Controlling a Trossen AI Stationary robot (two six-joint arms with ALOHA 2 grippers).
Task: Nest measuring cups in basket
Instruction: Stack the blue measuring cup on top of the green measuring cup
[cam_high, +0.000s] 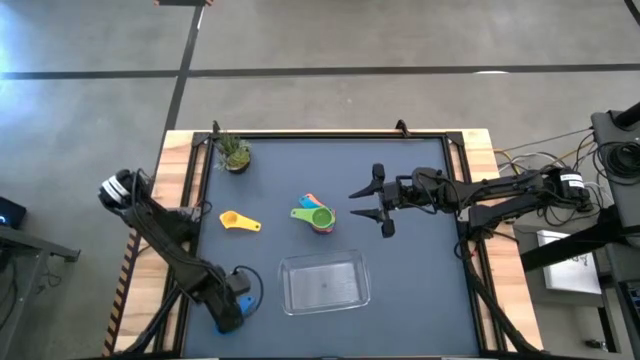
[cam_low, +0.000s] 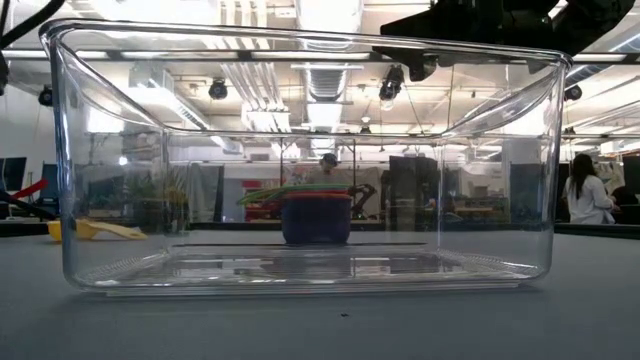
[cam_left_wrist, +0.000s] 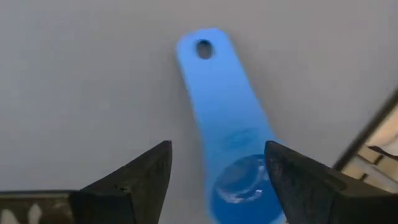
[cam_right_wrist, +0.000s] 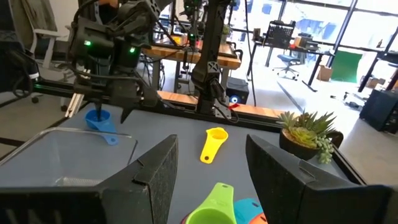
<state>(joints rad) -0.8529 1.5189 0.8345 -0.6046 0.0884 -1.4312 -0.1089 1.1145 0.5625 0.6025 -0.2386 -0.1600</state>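
Note:
A nested stack of cups with a green cup on top (cam_high: 313, 214) (cam_right_wrist: 215, 208) stands mid-table, beyond the clear basket (cam_high: 287, 282) (cam_low: 100, 150) (cam_right_wrist: 68, 149). Through the basket wall in the low view, the stack (cam_low: 316, 215) shows a green handle, a red rim and a purple body. The yellow cup (cam_high: 240, 222) (cam_right_wrist: 214, 142) lies alone to the stack's left. The blue cup (cam_left_wrist: 217, 118) (cam_right_wrist: 99, 119) lies on the table left of the basket. My left gripper (cam_left_wrist: 217, 152) (cam_high: 230, 303) hangs open over it, a finger on each side of its bowl. My right gripper (cam_high: 352, 203) is open, just right of the stack.
A small potted plant (cam_high: 235, 153) (cam_right_wrist: 308, 134) stands at the far left corner. Black rails (cam_high: 178, 200) border the dark mat. Bare mat lies right of the basket. People (cam_low: 590, 190) stand in the room behind the table.

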